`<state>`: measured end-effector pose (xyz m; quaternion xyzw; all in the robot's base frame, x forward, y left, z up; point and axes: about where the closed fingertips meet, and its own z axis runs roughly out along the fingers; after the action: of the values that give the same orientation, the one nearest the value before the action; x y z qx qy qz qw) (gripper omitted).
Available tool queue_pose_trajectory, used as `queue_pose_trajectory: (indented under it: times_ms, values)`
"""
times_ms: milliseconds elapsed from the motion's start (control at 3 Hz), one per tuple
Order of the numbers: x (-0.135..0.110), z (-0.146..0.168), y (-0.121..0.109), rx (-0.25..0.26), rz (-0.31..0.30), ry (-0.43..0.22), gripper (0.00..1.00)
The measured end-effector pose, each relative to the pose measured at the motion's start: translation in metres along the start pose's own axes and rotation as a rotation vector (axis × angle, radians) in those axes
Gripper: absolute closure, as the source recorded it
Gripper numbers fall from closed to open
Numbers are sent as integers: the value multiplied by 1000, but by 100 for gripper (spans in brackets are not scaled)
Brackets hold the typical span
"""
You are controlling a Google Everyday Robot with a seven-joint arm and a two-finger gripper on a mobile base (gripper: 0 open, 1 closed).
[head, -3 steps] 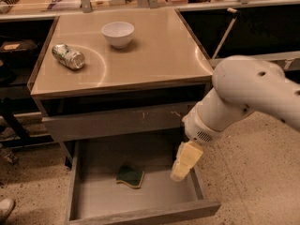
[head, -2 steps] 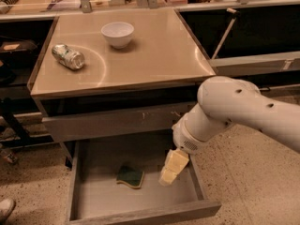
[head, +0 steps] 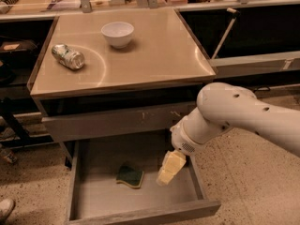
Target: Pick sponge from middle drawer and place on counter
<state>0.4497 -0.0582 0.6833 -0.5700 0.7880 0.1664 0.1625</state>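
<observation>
The sponge (head: 130, 175) lies dark green side up, with a pale yellow edge showing, on the flat grey floor of the open middle drawer (head: 93, 198), left of centre. My gripper (head: 169, 168), with pale yellow fingers, hangs from the white arm over the right part of the drawer, just right of the sponge and apart from it. It holds nothing. The tan counter (head: 154, 55) tops the grey cabinet above.
A white bowl (head: 117, 33) and a crushed can (head: 68, 56) lying on its side sit on the counter. A closed grey drawer front (head: 112, 121) is above the open drawer. A cluttered ledge with metal posts runs behind. Speckled floor lies to the right.
My arm and gripper have moved left and down into the drawer, closer to the sponge. The sponge has not moved.
</observation>
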Motion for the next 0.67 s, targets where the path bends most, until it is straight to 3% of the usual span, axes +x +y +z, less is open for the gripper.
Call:
queue_pose_trajectory:
  times_ms: [333, 667]
  values:
    - [-6, 92, -39, 28, 32, -32, 0]
    - [-6, 92, -39, 28, 32, -31, 0]
